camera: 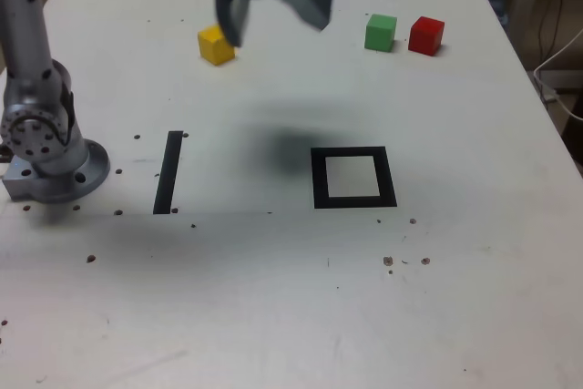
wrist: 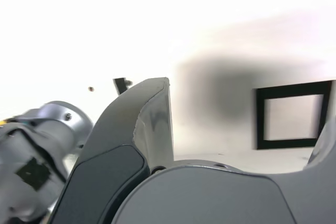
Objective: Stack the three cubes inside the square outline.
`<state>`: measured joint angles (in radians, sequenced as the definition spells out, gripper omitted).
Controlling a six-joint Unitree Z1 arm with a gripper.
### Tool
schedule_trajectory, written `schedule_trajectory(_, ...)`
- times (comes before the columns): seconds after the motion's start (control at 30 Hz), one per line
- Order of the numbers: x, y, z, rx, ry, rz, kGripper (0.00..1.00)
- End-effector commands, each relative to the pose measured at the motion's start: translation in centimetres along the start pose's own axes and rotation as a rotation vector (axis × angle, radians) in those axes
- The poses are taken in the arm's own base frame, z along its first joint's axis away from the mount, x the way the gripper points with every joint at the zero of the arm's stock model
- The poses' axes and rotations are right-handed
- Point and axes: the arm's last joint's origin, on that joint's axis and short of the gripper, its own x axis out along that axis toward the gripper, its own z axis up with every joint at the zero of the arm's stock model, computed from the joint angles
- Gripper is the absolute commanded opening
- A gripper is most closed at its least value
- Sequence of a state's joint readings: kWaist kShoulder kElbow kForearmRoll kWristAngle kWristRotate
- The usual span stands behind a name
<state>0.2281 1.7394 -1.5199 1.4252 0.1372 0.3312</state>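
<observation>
Yellow cube [camera: 216, 45], green cube [camera: 381, 32] and red cube [camera: 426, 35] sat unstacked along the table's [camera: 474, 298] far side, all well beyond the empty black square outline [camera: 353, 178]. A narrow black strip [camera: 168, 172] lay beside the arm base [camera: 50, 148], to the outline's left in the exterior view; nothing blocked the outline. The gripper [camera: 273, 20] hung blurred above the table with jaws wide apart and empty, the yellow cube just beside one jaw.

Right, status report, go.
Gripper open, empty, above the table. Yellow, green, red cubes unstacked, far side. Square empty. Nothing blocking.
</observation>
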Motion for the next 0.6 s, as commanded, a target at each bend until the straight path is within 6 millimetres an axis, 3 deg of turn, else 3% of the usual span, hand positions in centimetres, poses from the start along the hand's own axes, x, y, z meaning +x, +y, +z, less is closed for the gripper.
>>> schedule_trajectory(0.0, -1.3, 0.8, 1.3, -0.017, -0.044, -0.010, 1.00)
schedule_trajectory(0.23, -3.2, 3.2, 6.7, 0.025, -0.089, -0.014, 1.00)
schedule_trajectory(0.4, -1.7, 5.6, 10.1, 0.118, -0.079, 0.018, 1.00)
schedule_trajectory(0.57, -0.1, 8.2, 11.7, 0.203, -0.050, 0.067, 1.00)
